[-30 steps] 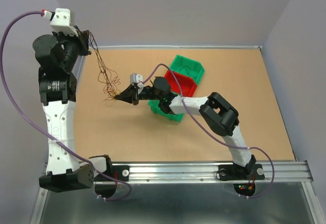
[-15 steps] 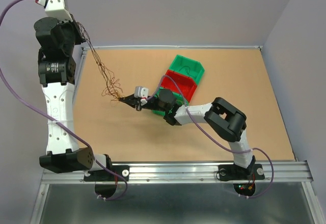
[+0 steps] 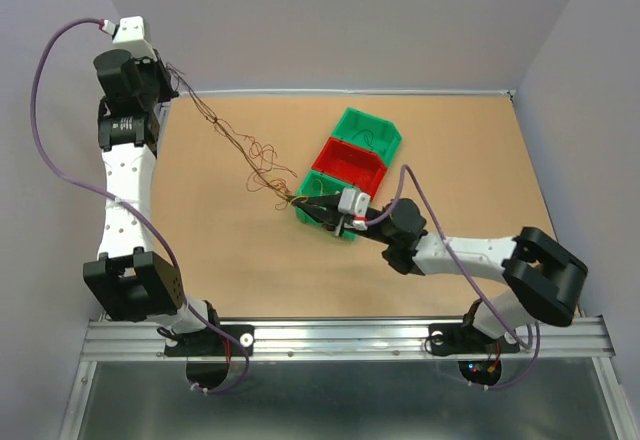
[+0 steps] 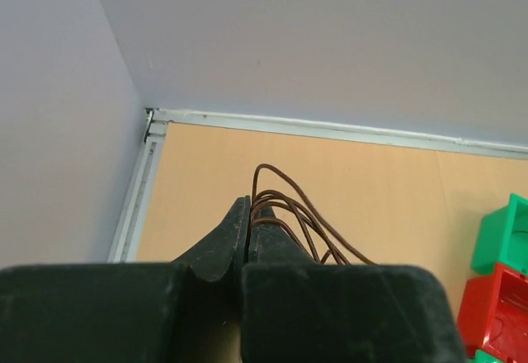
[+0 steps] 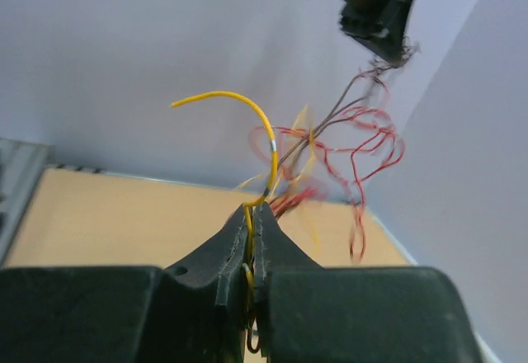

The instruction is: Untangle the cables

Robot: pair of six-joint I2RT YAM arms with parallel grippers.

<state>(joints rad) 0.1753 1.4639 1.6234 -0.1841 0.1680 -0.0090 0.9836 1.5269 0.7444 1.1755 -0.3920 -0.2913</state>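
Beyond the metal rail (image 3: 350,335) at the near edge of the tabletop (image 3: 480,180), the right arm is raised and reaches to the left. Its wrist lies over the nearest green bin (image 3: 340,232) and hides much of it. A red bin (image 3: 355,163) touches that one on the far side, and a second green bin (image 3: 370,130) sits behind the red, the three forming a slanted row near the middle of the tabletop.

The right gripper (image 3: 303,203), at the left edge of the nearest bin, is pressed together on the cables (image 3: 245,150). Its wrist camera shows a yellow strand (image 5: 247,107) pinched between the tips and arching up and left, with red loops (image 5: 363,144) tangled behind it.

From there the bundle runs as one loose, kinked line diagonally toward the far left corner, its long axis slanting from near right to far left, with small loops hanging off the middle.

At the far end the left gripper (image 3: 170,88), raised by the corner where the two walls meet, is closed on several brown strands (image 4: 289,210), which curl out past its tips.
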